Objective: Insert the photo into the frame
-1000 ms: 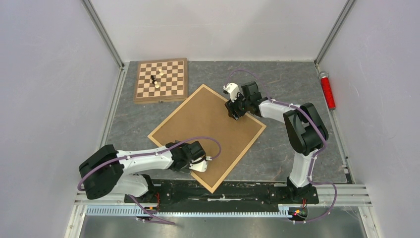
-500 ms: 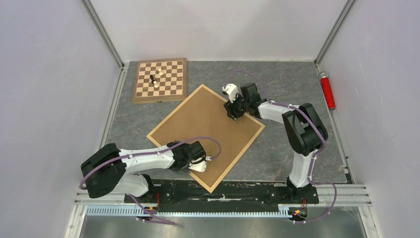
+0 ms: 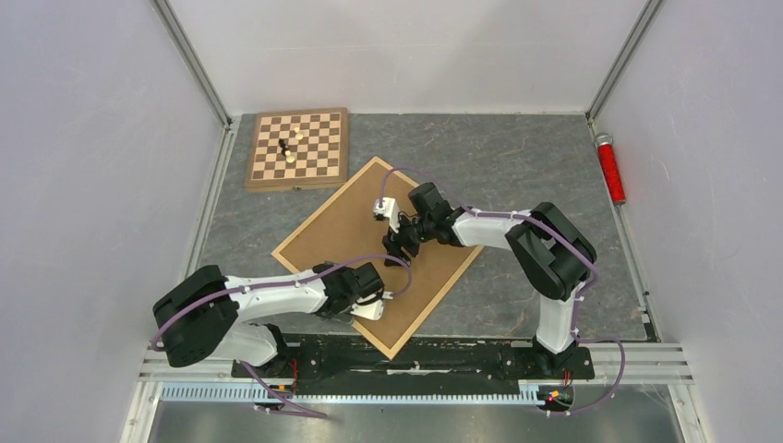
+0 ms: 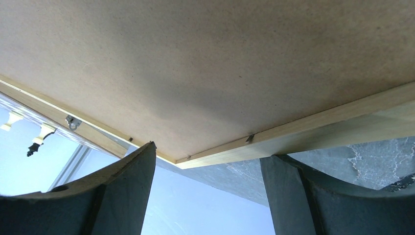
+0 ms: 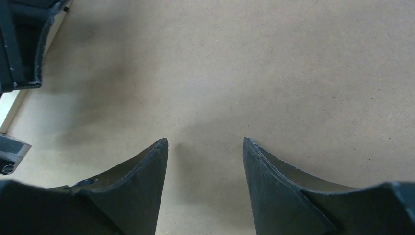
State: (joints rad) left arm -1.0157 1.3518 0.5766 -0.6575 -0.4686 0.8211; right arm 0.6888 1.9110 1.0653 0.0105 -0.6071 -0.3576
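Note:
The frame [image 3: 324, 204] of light wood lies face down on the grey table, turned like a diamond. A brown backing board [image 3: 355, 226] fills it. The photo is hidden. My left gripper [image 3: 373, 305] stands open at the frame's near-left edge. In the left wrist view its fingertips reach the wooden border [image 4: 333, 125] at a corner, one each side, below the board [image 4: 220, 58]. My right gripper [image 3: 399, 247] hovers open over the board's middle. The right wrist view has only bare board [image 5: 254, 63] between the tips of the right gripper [image 5: 204, 140].
A wooden chessboard [image 3: 319, 164] with a few pieces [image 3: 289, 148] lies at the back left, just beyond the frame's far corner. A red cylinder [image 3: 609, 171] lies along the right wall. Part of the left arm [image 5: 19, 44] shows close to my right gripper.
My right arm has swung from the frame's far-right edge to the middle of the backing board. The frame has slid slightly left. The left arm has stayed put.

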